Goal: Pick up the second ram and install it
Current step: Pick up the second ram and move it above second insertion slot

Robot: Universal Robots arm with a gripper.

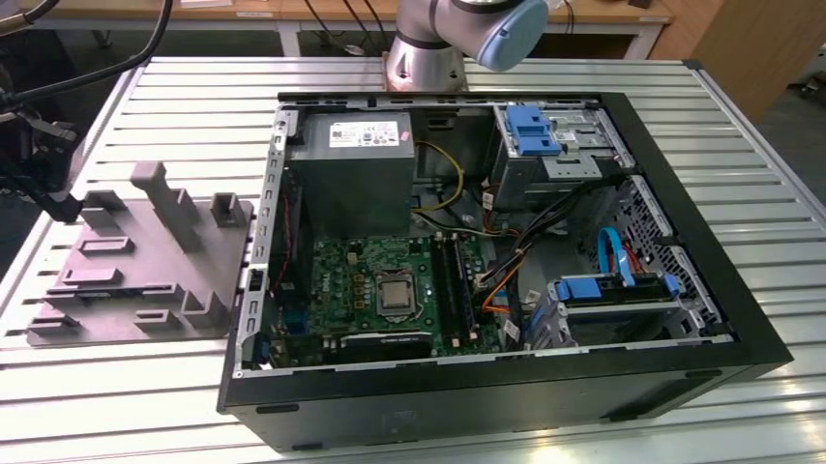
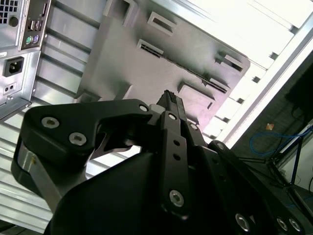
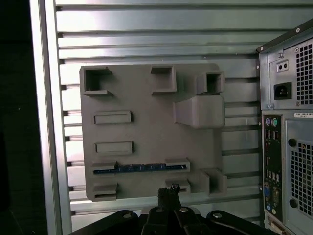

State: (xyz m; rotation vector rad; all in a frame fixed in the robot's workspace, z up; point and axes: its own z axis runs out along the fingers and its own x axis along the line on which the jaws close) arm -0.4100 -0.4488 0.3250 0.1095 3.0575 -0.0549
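The second ram (image 3: 139,168) is a thin dark blue stick lying in a long slot of the grey fixture plate (image 3: 142,132). In the second wrist view the ram (image 2: 190,71) shows as a dark strip across the same plate (image 2: 132,68). My gripper (image 3: 168,192) hangs well above the plate, near the edge closest to the ram's slot, with its black fingertips pressed together and nothing between them. The second wrist view shows the gripper (image 2: 171,99) from the side. In the exterior view the fixture plate (image 1: 135,261) lies to the left of the open computer case (image 1: 490,261).
Inside the case are the green motherboard (image 1: 374,280) with long black sockets (image 1: 452,275), a grey power supply (image 1: 348,179) and blue drive brackets (image 1: 532,130). The case's rear panel (image 3: 288,137) stands close beside the fixture. Everything rests on a slatted aluminium table (image 1: 130,387).
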